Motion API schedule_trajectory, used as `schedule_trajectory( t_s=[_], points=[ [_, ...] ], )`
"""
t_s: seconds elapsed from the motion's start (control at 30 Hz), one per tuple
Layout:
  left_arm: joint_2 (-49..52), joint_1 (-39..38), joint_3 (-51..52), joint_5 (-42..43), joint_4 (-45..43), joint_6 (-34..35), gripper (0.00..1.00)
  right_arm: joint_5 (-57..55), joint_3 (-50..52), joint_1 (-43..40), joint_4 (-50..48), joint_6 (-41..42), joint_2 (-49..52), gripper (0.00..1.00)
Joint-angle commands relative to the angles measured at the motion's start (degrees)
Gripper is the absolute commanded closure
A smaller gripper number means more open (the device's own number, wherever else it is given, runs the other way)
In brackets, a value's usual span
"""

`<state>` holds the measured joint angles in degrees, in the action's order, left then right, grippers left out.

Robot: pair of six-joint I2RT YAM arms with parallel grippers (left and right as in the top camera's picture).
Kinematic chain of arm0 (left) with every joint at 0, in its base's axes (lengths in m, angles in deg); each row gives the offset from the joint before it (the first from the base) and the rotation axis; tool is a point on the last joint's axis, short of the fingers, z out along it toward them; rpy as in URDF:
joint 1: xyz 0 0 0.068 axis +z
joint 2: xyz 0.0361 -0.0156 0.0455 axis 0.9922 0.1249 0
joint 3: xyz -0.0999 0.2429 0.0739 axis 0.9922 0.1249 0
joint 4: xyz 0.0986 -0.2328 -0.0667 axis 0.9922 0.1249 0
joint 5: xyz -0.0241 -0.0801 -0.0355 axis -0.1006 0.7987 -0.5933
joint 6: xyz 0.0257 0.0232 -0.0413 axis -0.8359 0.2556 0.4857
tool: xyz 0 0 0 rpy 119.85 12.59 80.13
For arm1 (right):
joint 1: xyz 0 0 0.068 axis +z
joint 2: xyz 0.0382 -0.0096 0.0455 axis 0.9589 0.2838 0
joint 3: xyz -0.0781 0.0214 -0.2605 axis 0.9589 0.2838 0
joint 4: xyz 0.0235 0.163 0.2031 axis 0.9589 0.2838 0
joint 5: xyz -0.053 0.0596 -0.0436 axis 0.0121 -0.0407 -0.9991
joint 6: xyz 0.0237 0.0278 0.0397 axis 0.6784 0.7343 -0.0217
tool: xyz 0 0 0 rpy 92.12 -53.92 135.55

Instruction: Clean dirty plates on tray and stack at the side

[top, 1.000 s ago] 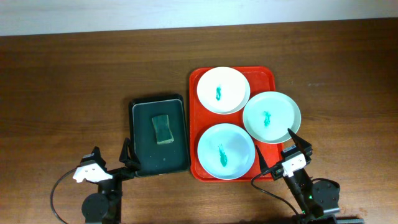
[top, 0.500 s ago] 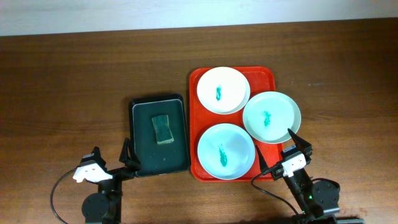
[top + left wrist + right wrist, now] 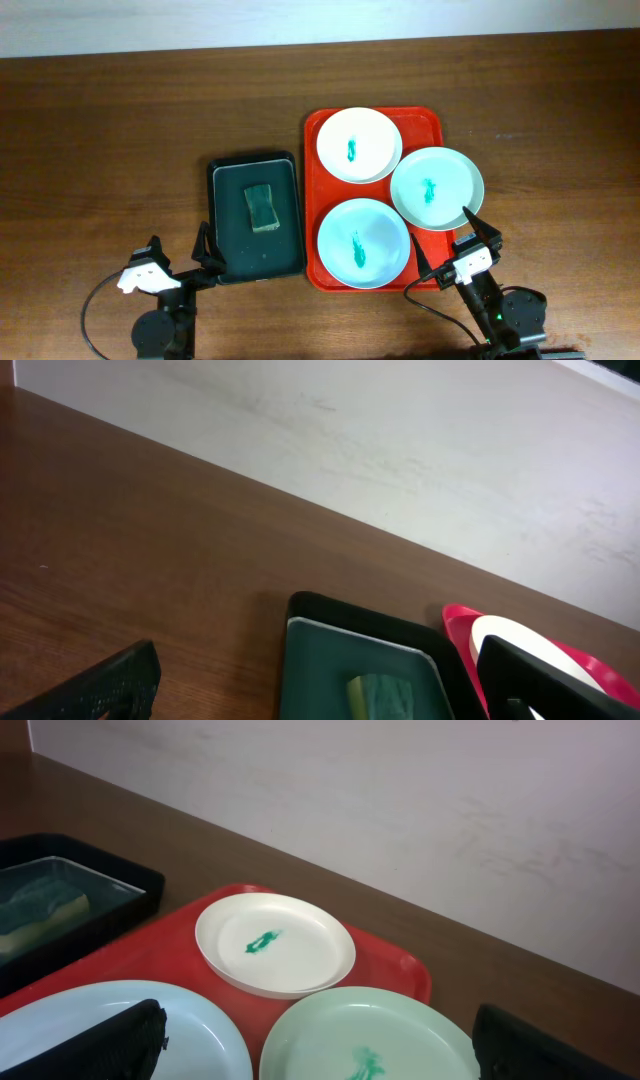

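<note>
The red tray [image 3: 318,170] holds three plates, each with a teal smear. The white plate [image 3: 359,144] is at the back, the light blue plate [image 3: 363,243] at the front, the mint plate [image 3: 437,188] overhangs the tray's right rim. In the right wrist view the white plate [image 3: 275,943], mint plate [image 3: 370,1040] and light blue plate [image 3: 110,1030] show on the tray [image 3: 390,965]. My right gripper [image 3: 448,245] is open and empty at the tray's front right corner. My left gripper [image 3: 180,262] is open and empty, at the front left.
A black tray [image 3: 255,217] with a green sponge [image 3: 263,207] lies left of the red tray; it also shows in the left wrist view [image 3: 330,660]. Bare brown table lies to the left, back and right. A pale wall runs behind the table.
</note>
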<state>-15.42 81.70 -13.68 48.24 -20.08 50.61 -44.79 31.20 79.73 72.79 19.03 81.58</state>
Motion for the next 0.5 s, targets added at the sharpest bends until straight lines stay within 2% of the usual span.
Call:
schedule_trajectory(
  t_s=[0.0,0.33,0.47],
  points=[
    [-0.44,0.35,0.31,0.59,-0.07,0.13,0.01,0.31,0.42,0.13,0.2,0.83,-0.46,0.02],
    [-0.44,0.33,0.31,0.63,-0.68,0.39,0.01,0.33,0.42,0.13,0.2,0.83,-0.46,0.02],
    [-0.44,0.33,0.31,4.17,-0.63,1.27,0.01,0.2,0.42,0.13,-0.02,0.74,-0.46,0.02]
  ],
)
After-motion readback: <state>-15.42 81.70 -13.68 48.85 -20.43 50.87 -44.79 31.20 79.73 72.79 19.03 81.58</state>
